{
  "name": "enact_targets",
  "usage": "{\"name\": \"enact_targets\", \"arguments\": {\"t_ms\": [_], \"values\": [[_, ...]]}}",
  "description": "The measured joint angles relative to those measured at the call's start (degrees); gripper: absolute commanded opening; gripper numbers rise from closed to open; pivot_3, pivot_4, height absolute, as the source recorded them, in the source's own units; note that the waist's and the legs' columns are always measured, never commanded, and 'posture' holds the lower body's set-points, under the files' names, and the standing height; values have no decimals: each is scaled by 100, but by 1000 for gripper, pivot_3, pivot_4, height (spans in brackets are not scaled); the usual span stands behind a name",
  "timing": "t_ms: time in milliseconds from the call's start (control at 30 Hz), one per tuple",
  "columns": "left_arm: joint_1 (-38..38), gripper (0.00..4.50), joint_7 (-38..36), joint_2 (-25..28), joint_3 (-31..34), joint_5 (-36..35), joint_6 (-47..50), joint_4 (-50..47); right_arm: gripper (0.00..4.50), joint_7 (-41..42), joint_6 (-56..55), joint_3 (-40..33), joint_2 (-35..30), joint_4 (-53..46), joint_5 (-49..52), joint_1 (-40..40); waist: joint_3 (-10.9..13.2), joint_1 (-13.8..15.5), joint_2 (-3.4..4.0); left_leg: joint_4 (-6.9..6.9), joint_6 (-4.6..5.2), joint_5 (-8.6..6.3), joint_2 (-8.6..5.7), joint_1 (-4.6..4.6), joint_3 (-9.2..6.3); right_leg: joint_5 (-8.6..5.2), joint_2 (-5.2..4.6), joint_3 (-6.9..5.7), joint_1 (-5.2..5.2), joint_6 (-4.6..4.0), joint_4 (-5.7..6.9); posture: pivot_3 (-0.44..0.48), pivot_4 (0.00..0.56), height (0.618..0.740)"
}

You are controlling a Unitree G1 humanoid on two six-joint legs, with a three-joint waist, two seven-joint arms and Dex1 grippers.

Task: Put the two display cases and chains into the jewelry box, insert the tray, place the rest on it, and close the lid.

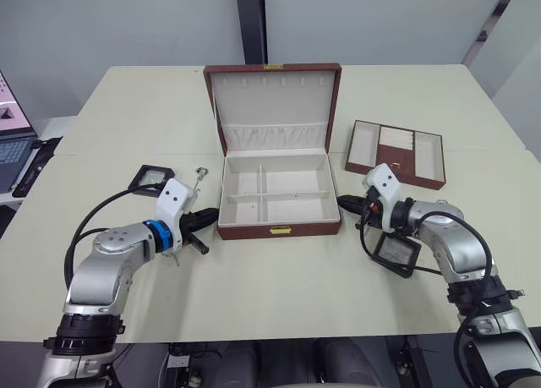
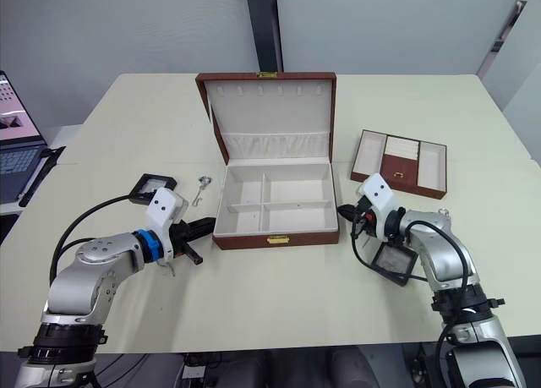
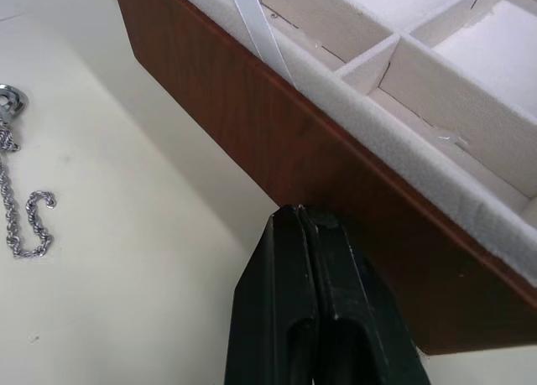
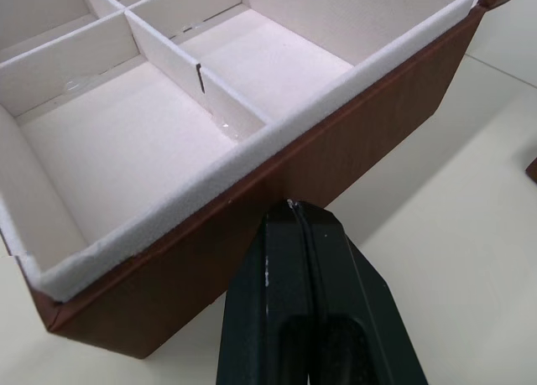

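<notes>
Nothing is packed yet. My left tool and right tool, both closed and empty, flank the open jewelry box mid-table. Next: open onto the near-right display case; the other display case and chain lie left, tray far right.

Jewelry box centre — tray right, chain left, apparently on table.

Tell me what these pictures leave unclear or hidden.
- The square black-framed display case by the right pincer: partly hidden in the head views behind that arm; contents unreadable.
- The second black-framed display case: jewelry too small to identify.
- The thin silver chain: cut off by the left wrist view's edge.
- The shallow reddish-brown tray: gold fitting too small to make out.
</notes>
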Motion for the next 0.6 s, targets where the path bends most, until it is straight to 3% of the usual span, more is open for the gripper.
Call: {"name": "enact_targets", "arguments": {"t_ms": [200,233,267,367,600], "values": [[2,0,-13,212,366,-136,-78,137,20,139,-5,-405,-289,5,348,105,1,-1,-1,0,1,0,1,-1,0,0,0,0,0,0,-1,0,150,740],[2,175,-38,257,474,-210,-79,140,4,186,-24,-494,-358,5,422,115,1,-1,-1,0,1,0,1,-1,0,0,0,0,0,0,-1,0,150,740],[5,377,-108,308,597,-284,-79,148,0,291,-58,-593,-466,4,538,154,1,2,-1,-1,1,0,0,-2,-1,0,0,-1,-1,0,-2,0,150,740],[145,1195,-314,714,1062,-527,-61,185,566,651,-113,-1023,-978,23,792,304,3,7,-3,-3,1,-1,1,-1,0,0,0,0,0,0,-5,0,150,740],[940,3435,-783,1681,1928,-618,-204,524,2578,1481,-574,-1643,-2157,906,917,582,4,-2,-2,-6,2,-1,3,2,3,0,0,2,0,-1,-6,0,150,740]]}}
